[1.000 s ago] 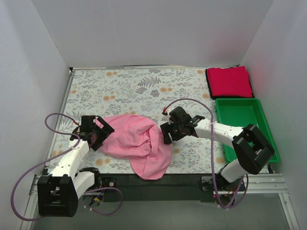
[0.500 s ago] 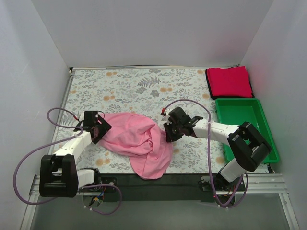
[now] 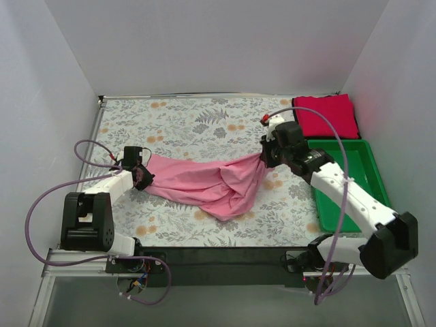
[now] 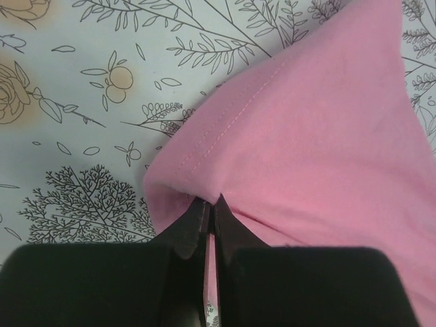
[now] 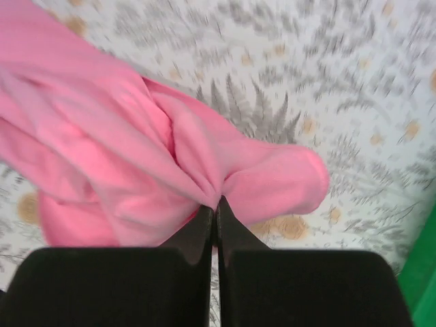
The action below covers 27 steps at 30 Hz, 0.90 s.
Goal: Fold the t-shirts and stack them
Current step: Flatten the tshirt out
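Note:
The light pink t-shirt (image 3: 204,182) stretches in a crumpled band across the middle of the floral cloth. My left gripper (image 3: 144,178) is shut on its left hemmed edge (image 4: 225,129), low over the cloth. At the shirt's right end my right gripper (image 3: 264,157) is shut on a bunched fold (image 5: 204,170) and holds it raised. The pinch points show at the left gripper (image 4: 211,202) and right gripper (image 5: 215,202) in the wrist views. A crimson red t-shirt (image 3: 325,116) lies folded at the back right corner.
A green plastic bin (image 3: 344,178) stands along the right edge, just below the red shirt and under my right arm. White walls close in the left, back and right sides. The floral table cloth (image 3: 191,119) covers the whole surface.
Both grippers have shut on the pink shirt. The right one has swung up and to the right with its fold, pulling the heap out into a long band. The left one shifted slightly toward the back.

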Each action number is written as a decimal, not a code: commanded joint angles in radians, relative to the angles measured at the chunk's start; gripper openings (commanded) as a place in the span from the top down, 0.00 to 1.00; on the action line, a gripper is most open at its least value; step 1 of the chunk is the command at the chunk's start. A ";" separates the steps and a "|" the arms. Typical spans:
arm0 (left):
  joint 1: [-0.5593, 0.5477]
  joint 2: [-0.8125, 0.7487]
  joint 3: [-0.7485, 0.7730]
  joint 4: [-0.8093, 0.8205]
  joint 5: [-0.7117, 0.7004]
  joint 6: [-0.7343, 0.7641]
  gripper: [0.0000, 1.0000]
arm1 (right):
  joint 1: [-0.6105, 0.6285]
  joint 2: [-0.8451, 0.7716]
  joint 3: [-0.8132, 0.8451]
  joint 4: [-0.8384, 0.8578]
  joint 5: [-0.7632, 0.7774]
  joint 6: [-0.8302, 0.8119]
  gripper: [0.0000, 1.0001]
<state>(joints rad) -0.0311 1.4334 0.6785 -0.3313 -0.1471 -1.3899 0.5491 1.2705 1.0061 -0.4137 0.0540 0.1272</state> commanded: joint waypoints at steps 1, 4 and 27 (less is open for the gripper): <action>0.000 -0.022 0.015 -0.060 -0.046 0.048 1.00 | 0.003 -0.120 0.112 -0.077 0.008 -0.066 0.99; 0.000 -0.063 0.007 -0.069 -0.043 0.057 1.00 | 0.003 -0.198 0.094 -0.111 -0.146 -0.054 0.99; -0.001 -0.447 0.021 -0.247 0.070 0.052 0.49 | -0.041 -0.180 -0.113 -0.281 0.010 0.101 0.47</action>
<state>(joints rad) -0.0349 0.9760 0.6502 -0.5564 -0.1036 -1.3209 0.5304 1.0275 0.8730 -0.7788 0.0315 0.2508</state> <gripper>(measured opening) 0.466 0.522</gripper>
